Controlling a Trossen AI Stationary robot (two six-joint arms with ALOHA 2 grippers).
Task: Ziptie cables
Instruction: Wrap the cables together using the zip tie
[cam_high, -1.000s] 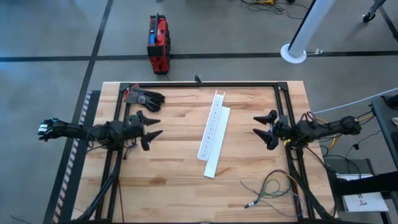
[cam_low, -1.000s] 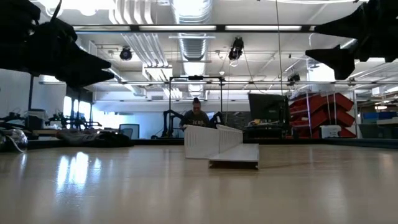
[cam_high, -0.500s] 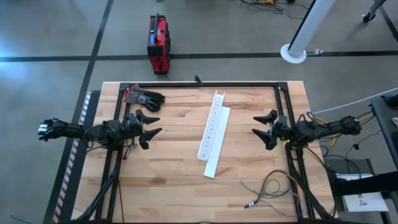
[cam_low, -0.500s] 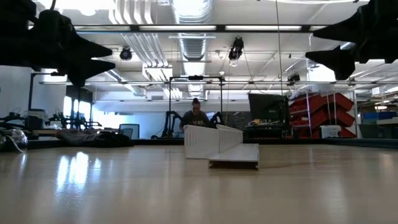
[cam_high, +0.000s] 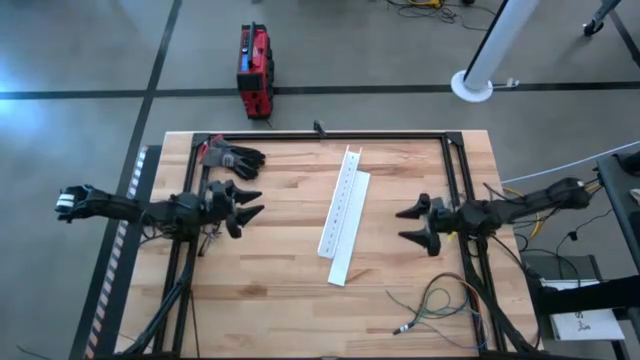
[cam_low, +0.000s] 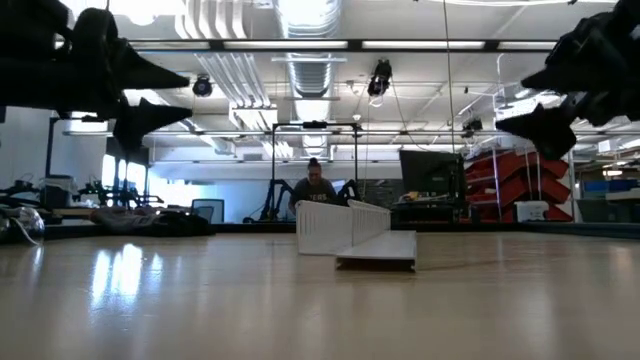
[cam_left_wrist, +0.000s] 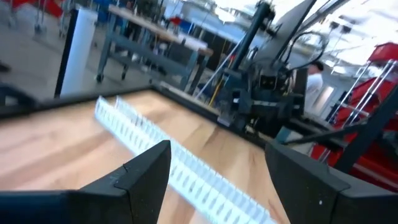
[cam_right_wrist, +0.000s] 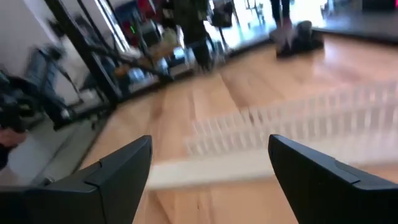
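The cables (cam_high: 437, 303), a loose bundle of thin green, grey and dark wires, lie on the wood near the table's near right corner. Nothing touches them. My left gripper (cam_high: 260, 201) hovers open over the left part of the table, its fingers pointing toward the right edge; the low view shows this gripper (cam_low: 185, 96) well above the wood. My right gripper (cam_high: 400, 224) hovers open right of the white channel, pointing at it, and is just on the far side of the cables. Each wrist view shows only open fingers with nothing between them.
A long white slotted channel (cam_high: 341, 205) and its flat lid (cam_high: 353, 232) lie mid-table, running near to far. A black glove (cam_high: 233, 158) rests at the far left. Black frame rails (cam_high: 330, 135) border the table. A person (cam_low: 316, 189) sits in the room behind.
My right gripper has moved toward the table's left edge and a little toward the near edge, closer to the white channel, and has come lower. It stays open. The cables and the channel have not moved.
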